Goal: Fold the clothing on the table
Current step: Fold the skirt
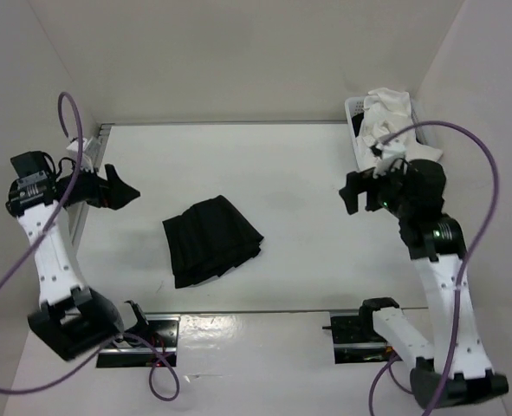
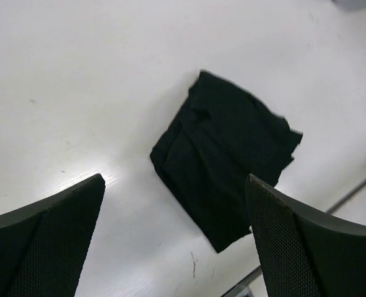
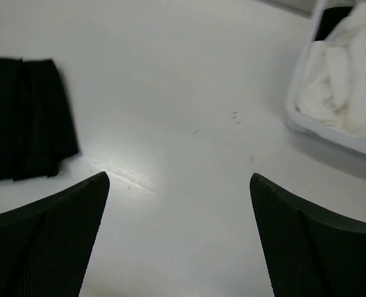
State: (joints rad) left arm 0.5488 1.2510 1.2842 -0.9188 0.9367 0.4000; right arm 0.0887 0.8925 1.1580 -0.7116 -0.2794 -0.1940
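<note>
The skirt (image 1: 212,240) lies near the middle of the table (image 1: 307,165) as a small, compact bundle of several layers, roughly square with one uneven edge. I judge that the folding is mostly done, maybe fully done: no hem or waist spreads out flat, and the layers lie one over the other. What may be left is only a little tidying, because in my left wrist view one corner looks ragged and the edges do not line up exactly. I cannot tell from here if one more fold is wanted.

My left gripper (image 1: 126,192) is wide open and holds nothing. It hangs above the left side of the table, well apart from the skirt, and looks down at it. The bundle shows between my left fingers (image 2: 52,241), but well below them, not touching. My right gripper (image 1: 351,192) is also wide open and empty. It is up on the right side, near the basket (image 1: 357,130) with the white cloth (image 1: 387,108), and the skirt is well apart to its left. In my right wrist view only the edge of the skirt appears at the left border, and between my right fingers (image 3: 313,247) there is only bare table.
</note>
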